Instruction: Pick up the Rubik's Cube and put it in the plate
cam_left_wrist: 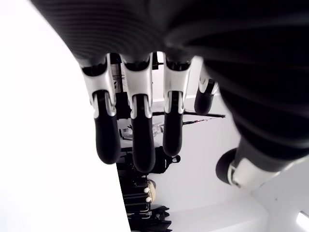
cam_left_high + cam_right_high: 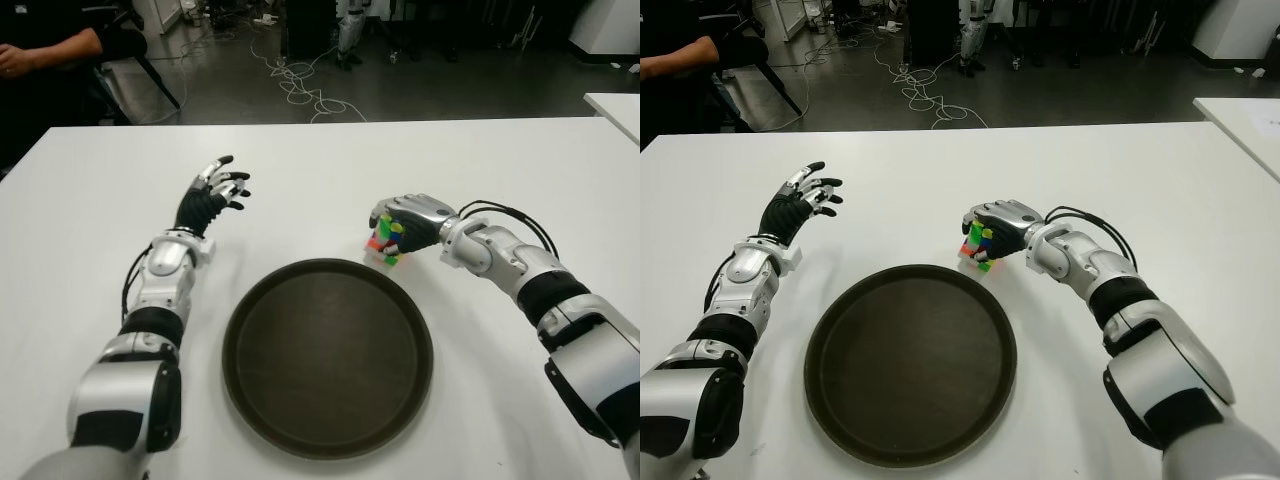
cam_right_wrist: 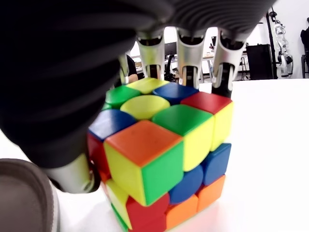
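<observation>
The Rubik's Cube (image 2: 385,244) is a multicoloured cube just beyond the far right rim of the round dark brown plate (image 2: 330,360). My right hand (image 2: 410,222) covers it from above and the right. In the right wrist view the fingers (image 3: 190,58) curl down behind the cube (image 3: 164,150) and the thumb presses its near side, so the hand is shut on it. The cube is tilted, with one lower edge near the white table (image 2: 500,160). My left hand (image 2: 212,195) shows to the left of the plate, fingers (image 1: 133,140) spread and holding nothing.
A seated person (image 2: 40,50) is beyond the table's far left corner. Cables (image 2: 300,85) lie on the dark floor behind the table. A second white table (image 2: 615,105) edges in at the far right.
</observation>
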